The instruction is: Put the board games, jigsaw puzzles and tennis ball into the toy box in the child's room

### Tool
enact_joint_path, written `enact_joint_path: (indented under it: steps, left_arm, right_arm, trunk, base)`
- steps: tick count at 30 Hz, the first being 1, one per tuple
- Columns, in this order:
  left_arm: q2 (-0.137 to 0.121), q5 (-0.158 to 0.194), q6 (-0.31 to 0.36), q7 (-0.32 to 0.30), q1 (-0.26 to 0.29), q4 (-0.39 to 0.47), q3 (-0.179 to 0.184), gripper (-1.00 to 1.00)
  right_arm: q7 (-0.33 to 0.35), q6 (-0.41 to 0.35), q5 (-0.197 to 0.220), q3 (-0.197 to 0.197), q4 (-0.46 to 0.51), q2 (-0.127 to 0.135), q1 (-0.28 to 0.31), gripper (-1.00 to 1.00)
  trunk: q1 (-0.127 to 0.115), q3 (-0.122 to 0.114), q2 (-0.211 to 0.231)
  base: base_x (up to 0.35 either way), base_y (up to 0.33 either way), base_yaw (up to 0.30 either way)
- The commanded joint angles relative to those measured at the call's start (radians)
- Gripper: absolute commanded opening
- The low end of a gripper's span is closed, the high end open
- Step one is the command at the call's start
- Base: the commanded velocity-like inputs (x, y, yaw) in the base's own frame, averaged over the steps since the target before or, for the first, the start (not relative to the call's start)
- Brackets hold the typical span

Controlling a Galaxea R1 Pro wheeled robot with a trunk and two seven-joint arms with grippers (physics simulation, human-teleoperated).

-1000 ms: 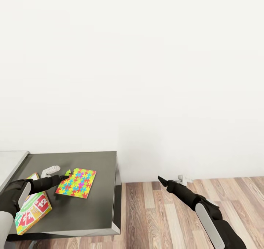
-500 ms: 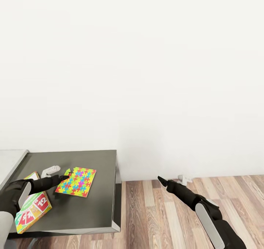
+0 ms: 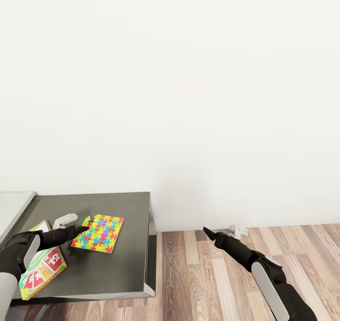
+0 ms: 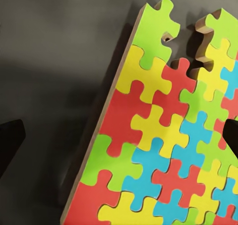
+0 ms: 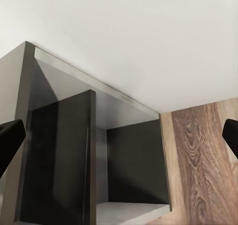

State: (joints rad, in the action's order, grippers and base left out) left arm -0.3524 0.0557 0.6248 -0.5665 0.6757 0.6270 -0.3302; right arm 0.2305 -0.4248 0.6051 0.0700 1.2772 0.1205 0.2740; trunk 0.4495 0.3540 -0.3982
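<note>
A jigsaw puzzle, a thin flat rectangle of yellow, red, green and blue pieces, lies on the dark grey section of the table. My left gripper hovers over its left edge. In the left wrist view the left gripper is open, with the jigsaw puzzle spread between the wide-apart fingers. The green-white-red Skip-Bo board game lies under my left forearm near the table's front edge. My right gripper hangs open over the wooden floor, off the table's right end.
The pale grey desk top joins the dark section at far left. A white wall stands behind. Wooden floor stretches to the right of the table. The right wrist view looks into the open compartments in the table's side.
The whole picture has shifted slightly, so the camera has moved. Both arms have moved slightly relative to the table, and the puzzle and Skip-Bo box lie as before.
</note>
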Motion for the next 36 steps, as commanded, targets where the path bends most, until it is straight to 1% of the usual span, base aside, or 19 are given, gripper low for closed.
enact_joint_path:
  steps: [1,17,36]
  left_arm:
    - [0.0,0.006,0.009,-0.001,0.001,0.0,-0.003,1.0]
    - [0.001,0.009,0.009,-0.002,0.001,0.0,-0.003,1.0]
    - [0.002,0.01,0.009,-0.004,0.001,0.0,-0.003,1.0]
  right_arm:
    - [0.0,-0.005,0.005,0.001,0.001,0.001,0.001,1.0]
    - [0.0,-0.002,0.005,0.002,0.002,0.001,0.001,1.0]
    - [-0.001,-0.001,0.005,0.002,0.001,0.001,0.001,1.0]
  trunk:
    - [0.001,0.002,-0.002]
    - [0.001,0.004,-0.002]
    - [0.001,0.004,-0.002]
  base:
    - [0.0,0.0,0.0]
    - [0.0,-0.037,0.0]
    - [0.0,-0.158,0.0]
